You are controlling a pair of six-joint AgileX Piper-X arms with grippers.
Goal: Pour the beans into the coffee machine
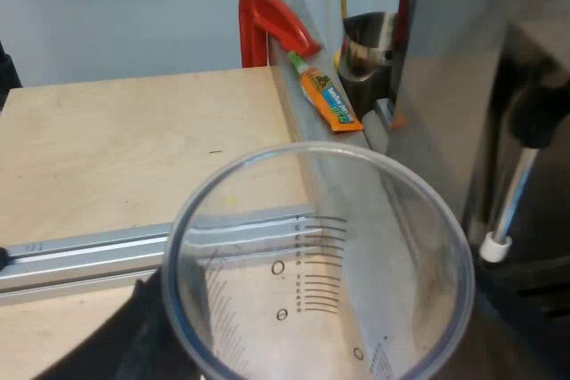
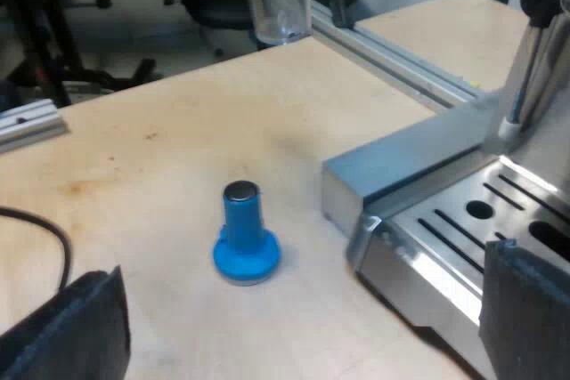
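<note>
The glass (image 1: 321,264) is held upright in the left gripper (image 1: 294,349), one dark finger pressed to its wall, just beside the machine (image 1: 454,60). No beans can be made out in it. The right gripper (image 2: 294,327) is spread wide and empty above the tamper (image 2: 245,238). Carrying is judged to be in hand. A move down away from the machine and a set-down are called for next.

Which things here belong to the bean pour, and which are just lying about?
For the job:
measuring glass
coffee machine

Lying about:
blue tamper
orange tube
red clamp
metal rail
</note>
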